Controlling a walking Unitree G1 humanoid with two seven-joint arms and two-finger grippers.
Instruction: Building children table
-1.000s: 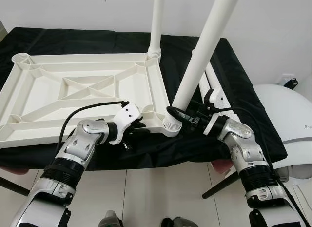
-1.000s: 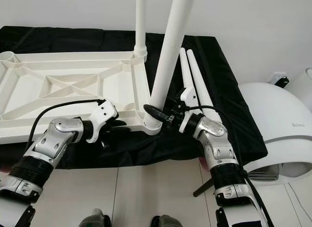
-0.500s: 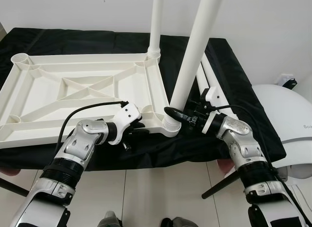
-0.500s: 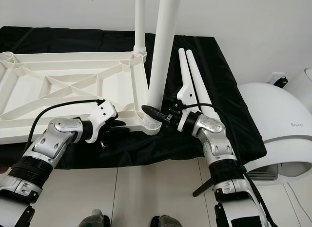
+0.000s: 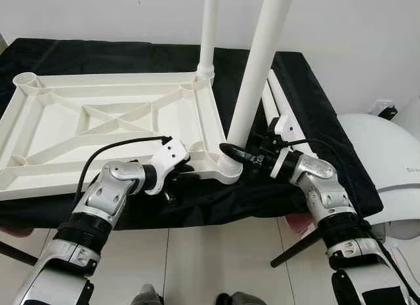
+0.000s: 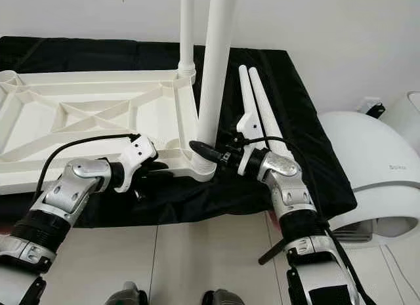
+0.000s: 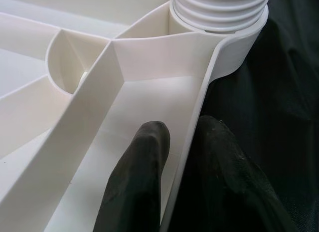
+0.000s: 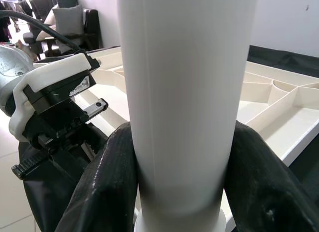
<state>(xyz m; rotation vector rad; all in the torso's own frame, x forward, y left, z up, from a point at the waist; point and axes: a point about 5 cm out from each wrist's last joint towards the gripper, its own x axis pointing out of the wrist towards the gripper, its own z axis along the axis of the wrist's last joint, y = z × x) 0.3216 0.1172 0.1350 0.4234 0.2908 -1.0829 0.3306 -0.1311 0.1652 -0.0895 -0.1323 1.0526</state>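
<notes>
The white tabletop [image 5: 98, 121] lies upside down on a black cloth. One white leg [image 5: 209, 29] stands upright in its far right corner. A second leg [image 5: 257, 75] stands almost upright in the near right corner, its ribbed base [image 7: 219, 10] in the socket. My right gripper [image 5: 230, 152] is shut on this leg just above the base, black fingers [image 8: 107, 187] on either side. My left gripper [image 5: 187, 172] is shut on the tabletop's near rim [image 7: 199, 107] beside that corner, one finger inside the rim and one outside.
Two spare white legs [image 6: 259, 111] lie on the cloth to the right of the tabletop. A white rounded appliance [image 5: 387, 154] stands at the right beyond the cloth's edge. A dark rod [image 5: 295, 249] slants over the tiled floor. Open sockets [image 5: 26, 79] mark the left corners.
The leg in my right gripper has swung from leaning right to almost upright, and the gripper has shifted slightly left with it. The left gripper has stayed on the rim.
</notes>
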